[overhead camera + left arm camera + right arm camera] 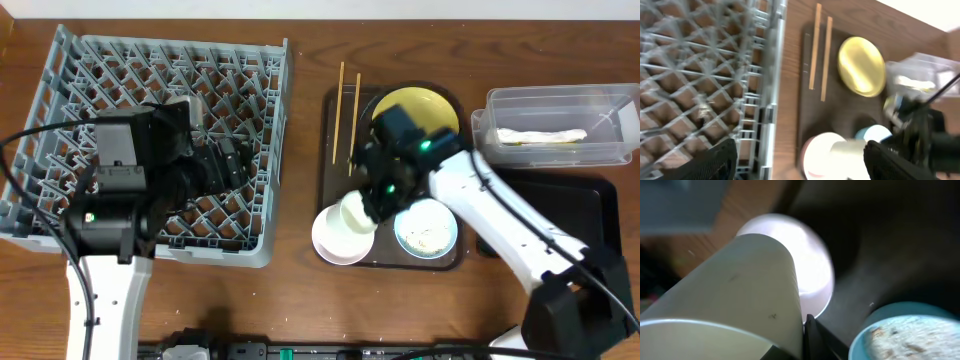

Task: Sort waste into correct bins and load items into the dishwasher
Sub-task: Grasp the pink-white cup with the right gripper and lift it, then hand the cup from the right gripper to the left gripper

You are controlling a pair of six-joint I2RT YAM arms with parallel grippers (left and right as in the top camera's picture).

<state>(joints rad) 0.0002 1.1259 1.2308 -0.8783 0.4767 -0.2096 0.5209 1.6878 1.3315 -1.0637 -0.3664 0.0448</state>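
My right gripper (378, 196) is shut on the white cup (355, 212) and holds it tilted above the small white bowl (338, 242). The right wrist view shows the cup (730, 295) close up, over the white bowl (812, 265). Beside it is the light blue bowl (905, 335) with rice scraps inside. The yellow plate (415, 108) and two chopsticks (340, 105) lie on the brown serving tray (330, 150). My left gripper (228, 160) is open and empty over the grey dish rack (60, 90). The white paper piece (540, 136) lies in the clear tub (555, 100). The green wrapper is out of view.
The flat black tray (570, 215) lies in front of the clear tub at the right, partly under my right arm. The left wrist view shows the rack edge (772, 90), the chopsticks (815, 50), the plate (861, 65) and the cup (850, 150).
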